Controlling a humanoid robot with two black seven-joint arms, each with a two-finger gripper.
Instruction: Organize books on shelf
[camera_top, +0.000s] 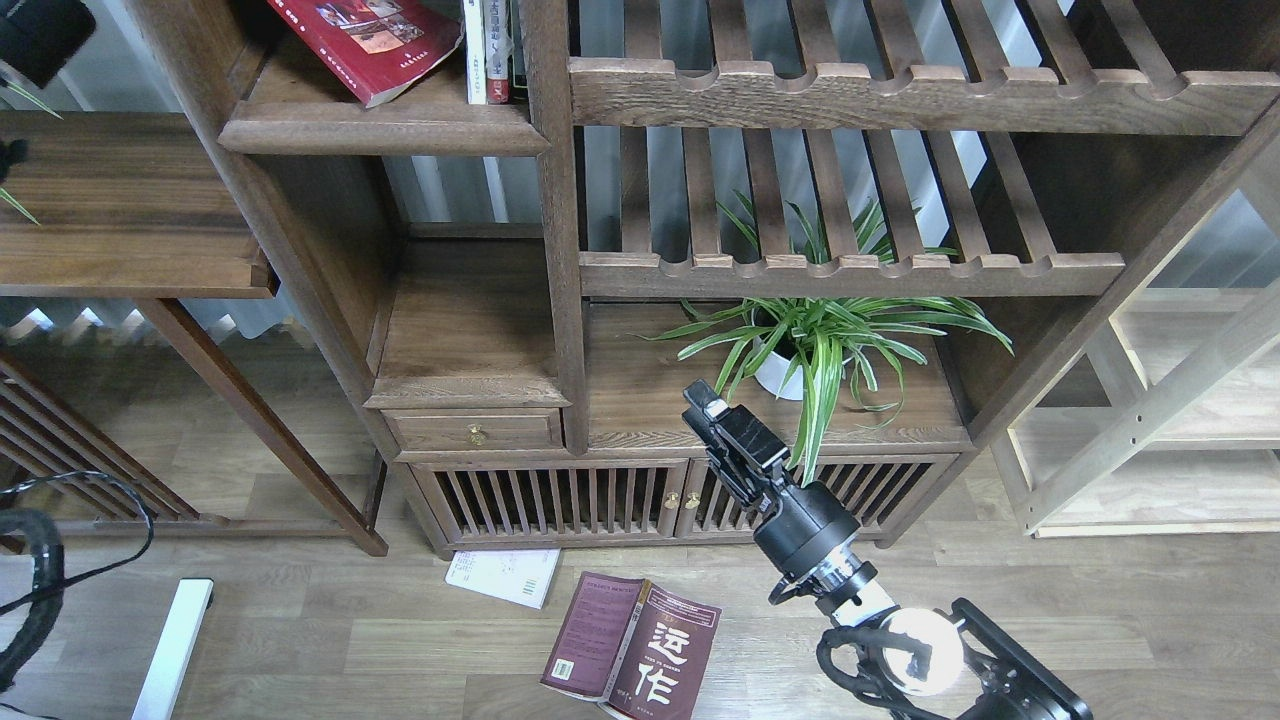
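Note:
The red book (370, 40) with a yellow title lies tilted on the dark-brown shelf (380, 128) at the top left, leaning against thin upright books. The pale lavender-white book (505, 577) lies on the floor in front of the cabinet. The maroon book (632, 645) with white Chinese characters lies spread open, covers up, on the floor to its right. My right gripper (703, 403) hangs in front of the cabinet top, above the maroon book, holding nothing; its fingers read as one dark slab. A dark part in the top left corner (35, 35) looks like my left gripper, mostly cut off.
Thin white- and red-spined books (488, 50) stand at the shelf's right end. A potted spider plant (815, 340) stands on the cabinet just right of my right gripper. Slatted shelves (850, 270) are above it. A pale wood rack (1150, 420) stands at the right, a side table (120, 210) at the left.

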